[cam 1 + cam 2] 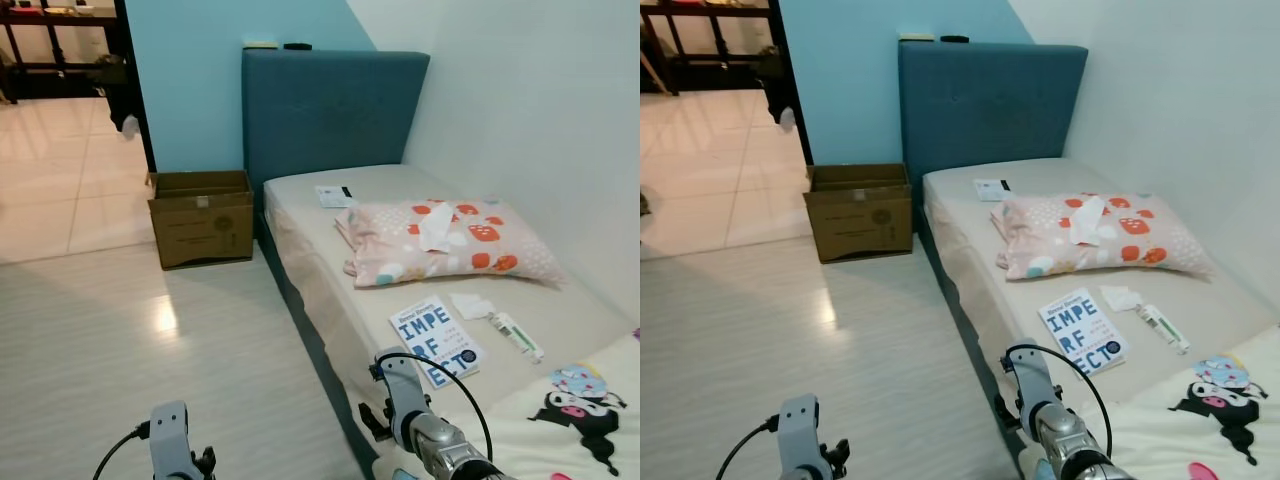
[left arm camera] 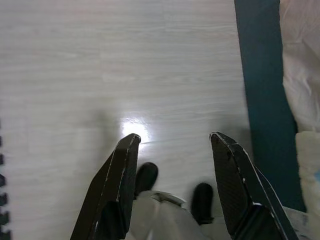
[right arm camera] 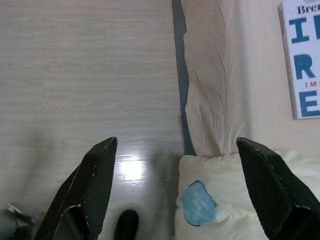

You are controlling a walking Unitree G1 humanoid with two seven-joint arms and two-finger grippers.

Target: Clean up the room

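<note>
A bed (image 1: 560,330) with a beige sheet runs along the right wall. On it lie a white book with blue letters (image 1: 436,342), a crumpled tissue (image 1: 470,305), a small tube (image 1: 516,335), a patterned pillow (image 1: 450,243) with a white tissue (image 1: 435,226) on top, and a card (image 1: 334,196) near the headboard. A cartoon-print blanket (image 1: 570,410) covers the near end. My left gripper (image 2: 175,145) hangs open over bare floor. My right gripper (image 3: 175,150) hangs open above the bed's edge, holding nothing.
An open cardboard box (image 1: 201,216) stands on the floor beside the blue headboard (image 1: 330,110). Pale wood floor (image 1: 150,350) stretches to the left, leading to a tiled room (image 1: 50,170) beyond a doorway. Small items rest on top of the headboard.
</note>
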